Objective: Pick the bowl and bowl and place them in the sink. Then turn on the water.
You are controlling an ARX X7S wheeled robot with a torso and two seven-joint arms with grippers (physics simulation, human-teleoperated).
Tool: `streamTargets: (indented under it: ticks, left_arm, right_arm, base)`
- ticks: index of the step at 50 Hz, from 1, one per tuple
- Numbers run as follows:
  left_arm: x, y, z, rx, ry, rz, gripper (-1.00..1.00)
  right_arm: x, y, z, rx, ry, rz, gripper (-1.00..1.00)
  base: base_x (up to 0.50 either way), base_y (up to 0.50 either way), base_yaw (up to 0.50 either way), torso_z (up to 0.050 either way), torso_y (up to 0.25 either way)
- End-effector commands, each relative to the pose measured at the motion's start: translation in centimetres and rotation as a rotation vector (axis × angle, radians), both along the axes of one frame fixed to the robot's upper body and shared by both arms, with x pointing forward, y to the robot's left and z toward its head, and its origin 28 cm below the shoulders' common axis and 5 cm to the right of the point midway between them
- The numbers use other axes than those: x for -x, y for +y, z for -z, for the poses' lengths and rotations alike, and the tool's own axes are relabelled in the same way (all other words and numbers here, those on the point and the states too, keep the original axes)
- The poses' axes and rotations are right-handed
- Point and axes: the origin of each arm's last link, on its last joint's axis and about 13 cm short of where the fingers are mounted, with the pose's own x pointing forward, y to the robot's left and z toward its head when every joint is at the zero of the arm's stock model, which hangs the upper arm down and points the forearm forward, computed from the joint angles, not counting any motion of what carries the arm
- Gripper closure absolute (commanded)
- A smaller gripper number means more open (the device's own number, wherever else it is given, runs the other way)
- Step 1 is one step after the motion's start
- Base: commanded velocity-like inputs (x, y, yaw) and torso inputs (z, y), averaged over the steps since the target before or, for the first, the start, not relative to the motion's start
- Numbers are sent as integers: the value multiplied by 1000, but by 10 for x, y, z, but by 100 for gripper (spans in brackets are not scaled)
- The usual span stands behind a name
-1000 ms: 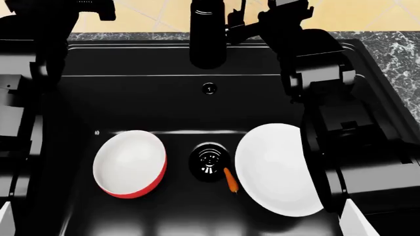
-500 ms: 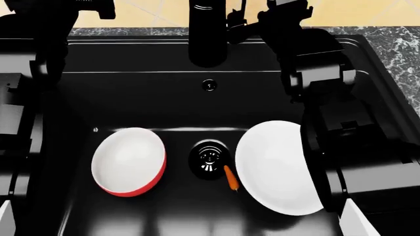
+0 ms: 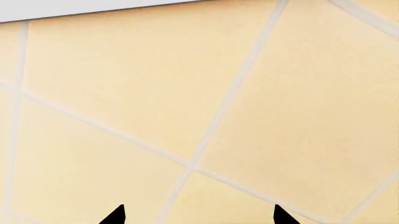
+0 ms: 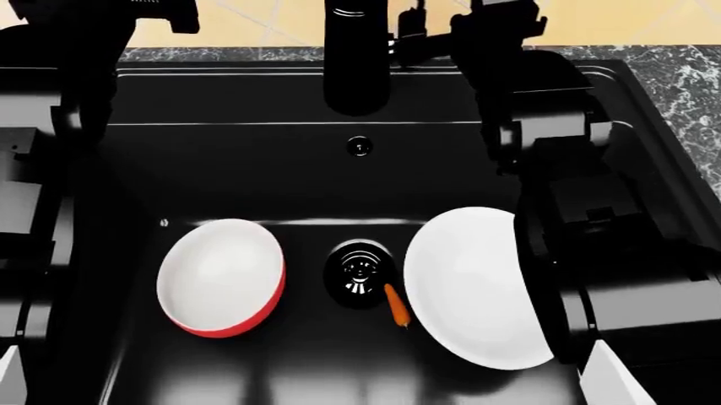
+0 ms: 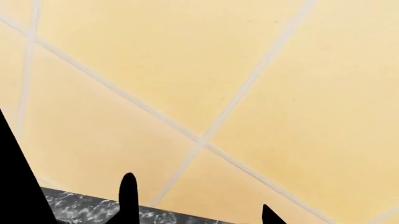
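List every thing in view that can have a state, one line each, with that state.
red bowl: upright in the sink, empty.
white bowl: in the sink, empty, partly hidden by the right arm.
sink: dry, no water showing.
drain: uncovered, a small orange piece beside it.
tap: no water running.
left gripper: fingers apart, empty.
right gripper: fingers apart, empty.

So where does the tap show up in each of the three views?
Head view: the tap stands at top centre, behind the sink, beside the right arm.
Left wrist view: not in it, only the yellow tiled wall.
Right wrist view: a black shape at one edge may be the tap, but I cannot tell.
Shared landmark: the yellow tiled wall shows in all three.
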Motion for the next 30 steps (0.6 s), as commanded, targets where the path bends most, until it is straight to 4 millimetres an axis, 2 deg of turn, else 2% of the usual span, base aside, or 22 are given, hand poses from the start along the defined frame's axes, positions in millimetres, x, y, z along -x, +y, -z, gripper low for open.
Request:
streamTargets:
  ticks: [1, 30]
  left_arm:
    - [0, 0, 0, -2, -1, 5, -100]
    - [1, -1, -3, -2, -8, 10, -100]
  right_arm:
    - [0, 0, -1, -47, 2, 43, -100]
    - [1, 1, -1, -138, 40, 95, -100]
  base:
    - [0, 0, 0, 0, 0]
    - [0, 0, 0, 0, 0]
